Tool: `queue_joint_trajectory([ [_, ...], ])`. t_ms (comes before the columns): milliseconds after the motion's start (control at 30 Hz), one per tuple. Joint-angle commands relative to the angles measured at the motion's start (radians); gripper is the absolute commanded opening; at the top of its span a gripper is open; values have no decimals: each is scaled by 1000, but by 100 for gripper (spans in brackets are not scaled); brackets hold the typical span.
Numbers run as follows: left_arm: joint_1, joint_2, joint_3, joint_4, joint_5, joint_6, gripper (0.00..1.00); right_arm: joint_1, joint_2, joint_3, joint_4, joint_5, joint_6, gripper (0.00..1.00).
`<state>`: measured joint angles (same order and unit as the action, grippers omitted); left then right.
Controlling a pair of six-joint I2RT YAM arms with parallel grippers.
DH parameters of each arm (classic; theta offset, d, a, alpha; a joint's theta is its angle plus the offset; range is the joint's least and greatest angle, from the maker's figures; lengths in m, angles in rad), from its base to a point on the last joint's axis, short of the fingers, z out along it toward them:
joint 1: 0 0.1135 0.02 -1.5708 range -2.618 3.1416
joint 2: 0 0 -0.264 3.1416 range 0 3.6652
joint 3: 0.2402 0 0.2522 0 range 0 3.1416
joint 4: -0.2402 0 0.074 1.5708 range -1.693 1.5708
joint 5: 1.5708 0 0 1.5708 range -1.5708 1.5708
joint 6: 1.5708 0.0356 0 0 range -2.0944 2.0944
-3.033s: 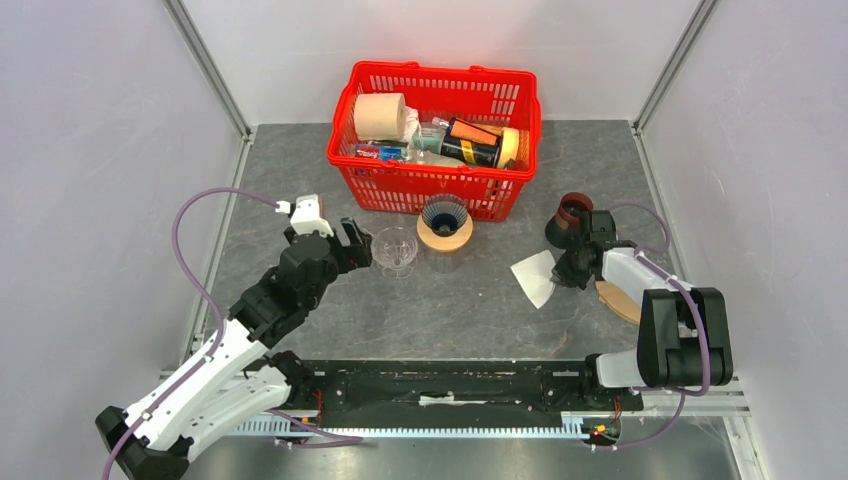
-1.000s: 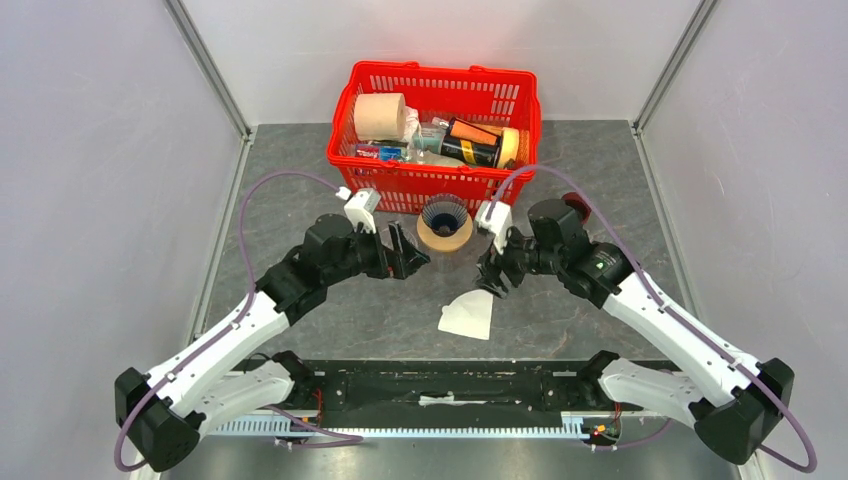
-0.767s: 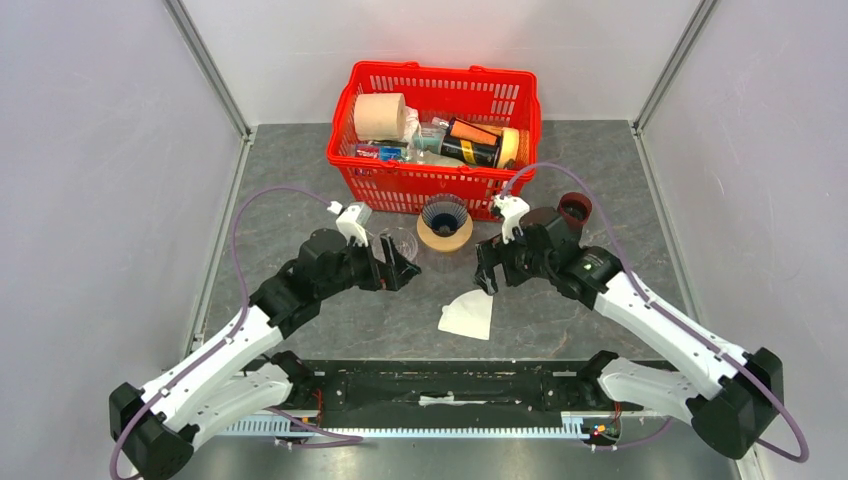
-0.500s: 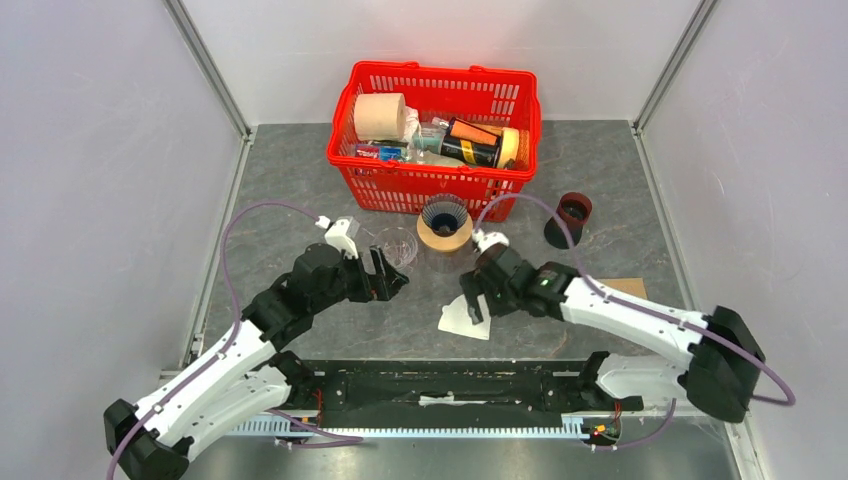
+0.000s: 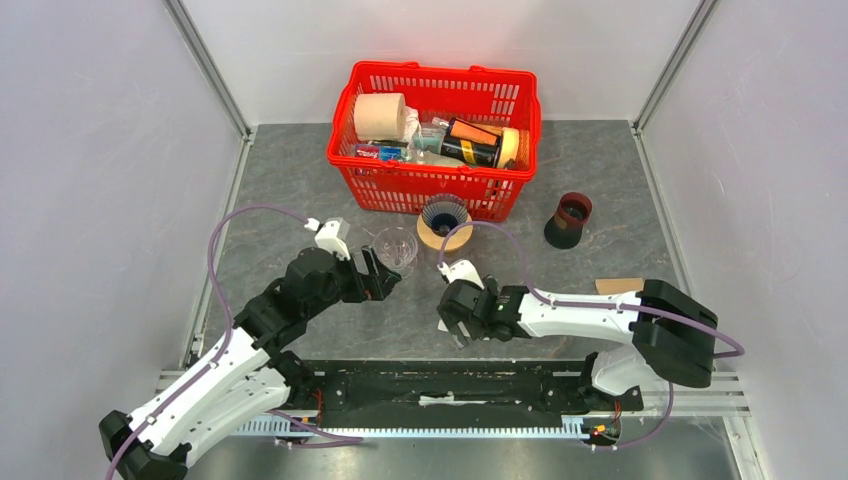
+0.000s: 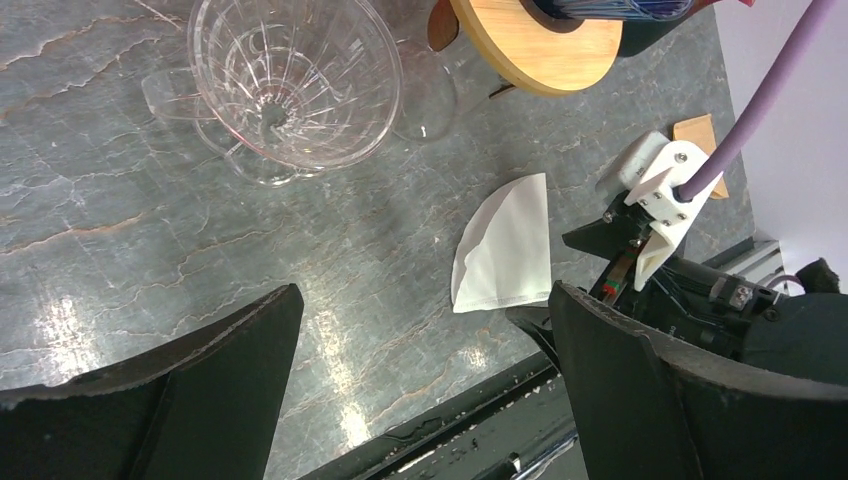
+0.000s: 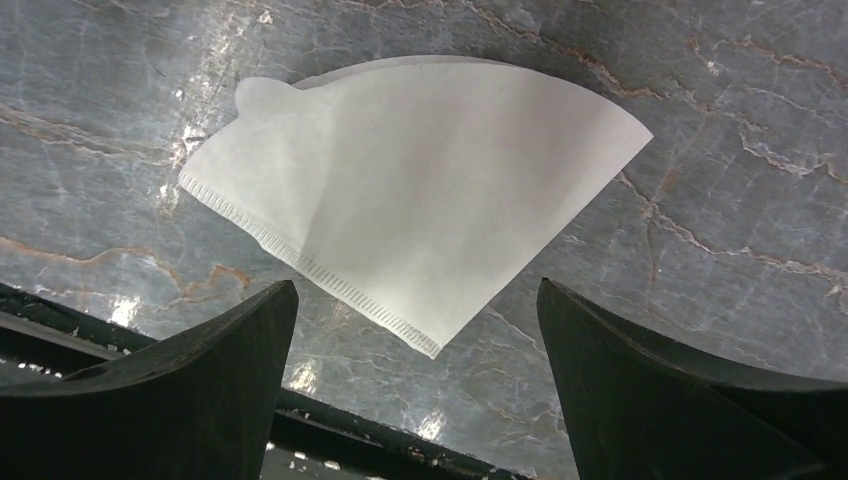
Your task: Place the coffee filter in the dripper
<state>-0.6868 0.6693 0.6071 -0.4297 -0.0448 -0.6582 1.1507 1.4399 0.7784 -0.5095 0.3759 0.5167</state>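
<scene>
Grey marbled stone makes the worktop (image 5: pixel 300 180), boxed in by plain white walls with metal rails at the corners. From overhead the coffee filter is almost wholly covered by the right fingers (image 5: pixel 455 318), which reach in low near the middle of the near edge. The right wrist view shows it plainly: the coffee filter (image 7: pixel 420 190) lies flat and fan-shaped on the stone, with those fingers (image 7: pixel 150 400) spread wide to either side of it and clamped on nothing. The left wrist view takes in the filter (image 6: pixel 505 245) and the clear glass dripper (image 6: pixel 290 85) together, the dripper standing upright and empty at about 11 o'clock from the filter, well apart from it. The left fingers (image 6: pixel 200 380) are also spread and hold nothing. Overhead, they (image 5: pixel 385 280) hover just at 7 o'clock of the dripper (image 5: pixel 395 250). A wooden-ringed stand (image 5: pixel 445 225) sits beside the dripper, a red basket (image 5: pixel 435 190) full of goods stands at 12 o'clock, a dark cup (image 5: pixel 568 222) stands at 2 o'clock, and a cardboard scrap (image 5: pixel 618 285) lies at 3 o'clock.
</scene>
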Motion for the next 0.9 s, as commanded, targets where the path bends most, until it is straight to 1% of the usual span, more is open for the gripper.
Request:
queue_joint_trajectory([
  [0, -3, -24, 11, -15, -36, -24, 100, 3, 10, -45, 103, 38, 36, 97],
  [167, -2, -34, 31, -29, -29, -24, 100, -30, 57, -79, 125, -13, 81, 97],
  [233, -2, -41, 31, -29, -38, -27, 100, -46, 65, -96, 146, -63, 86, 94],
  [300, -3, -45, 34, -35, -50, -31, 100, -51, 64, -109, 161, -80, 97, 89],
  [367, -2, -42, 44, -50, -56, -30, 100, -52, 65, -112, 161, -74, 101, 80],
  [433, -2, -41, 53, -62, -60, -27, 100, -52, 68, -119, 164, -76, 104, 68],
  [533, -2, -48, 57, -70, -71, -31, 100, -55, 82, -124, 160, -81, 111, 56],
  [600, -3, -51, 56, -72, -77, -32, 100, -60, 90, -125, 153, -84, 123, 50],
  [700, -2, -54, 59, -77, -80, -32, 100, -60, 76, -133, 152, -87, 132, 46],
  [733, -2, -54, 60, -77, -79, -31, 100, -60, 66, -134, 151, -82, 129, 43],
  [867, -3, -47, 62, -69, -65, -27, 100, -60, -28, -154, 192, -79, 61, 32],
])
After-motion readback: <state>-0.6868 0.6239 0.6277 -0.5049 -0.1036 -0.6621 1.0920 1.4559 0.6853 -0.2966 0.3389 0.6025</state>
